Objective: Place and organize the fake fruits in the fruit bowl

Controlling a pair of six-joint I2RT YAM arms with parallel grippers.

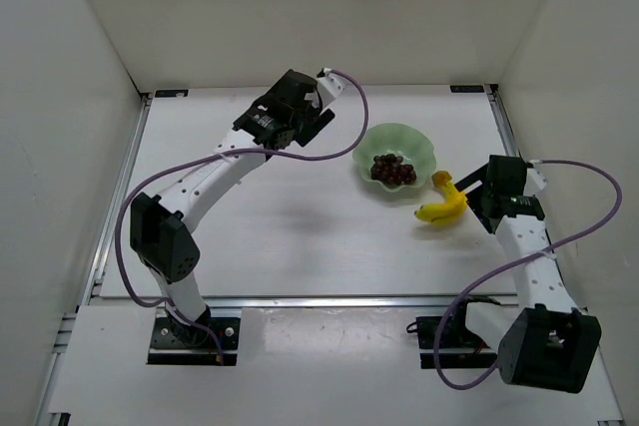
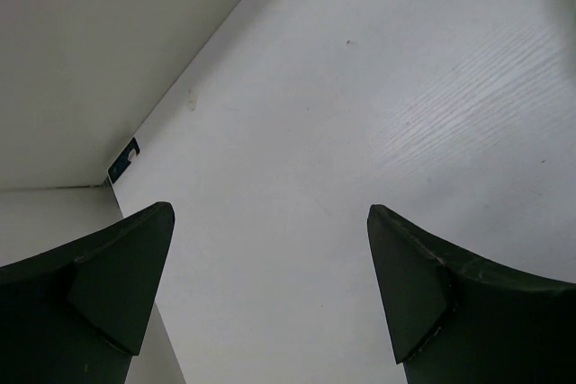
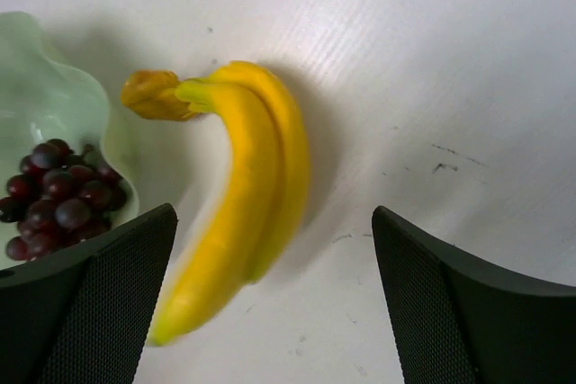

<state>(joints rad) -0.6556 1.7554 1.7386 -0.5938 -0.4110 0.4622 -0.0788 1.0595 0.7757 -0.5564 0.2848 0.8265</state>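
Yellow curved bananas in a small bunch, with a brownish stem, lie on the white surface right of centre in the top view. They are outside the pale translucent green bowl with the wavy, scalloped rim. Their stem end points toward the top of the frame and sits just beside the bowl's lower-right rim. A small cluster of dark red-purple grapes rests inside the bowl, on its floor.

My right pincer hangs at the bananas' right side in the top view. On its wrist camera I see both black fingers spread wide in the bottom corners, with the bananas between them and nothing gripped. I can't tell whether the lower banana tip touches the left-hand finger.

My left pincer is up-frame and left of the bowl. It is fully spread, and only bare white surface shows between its fingers. A white wall fills the upper left of that view.
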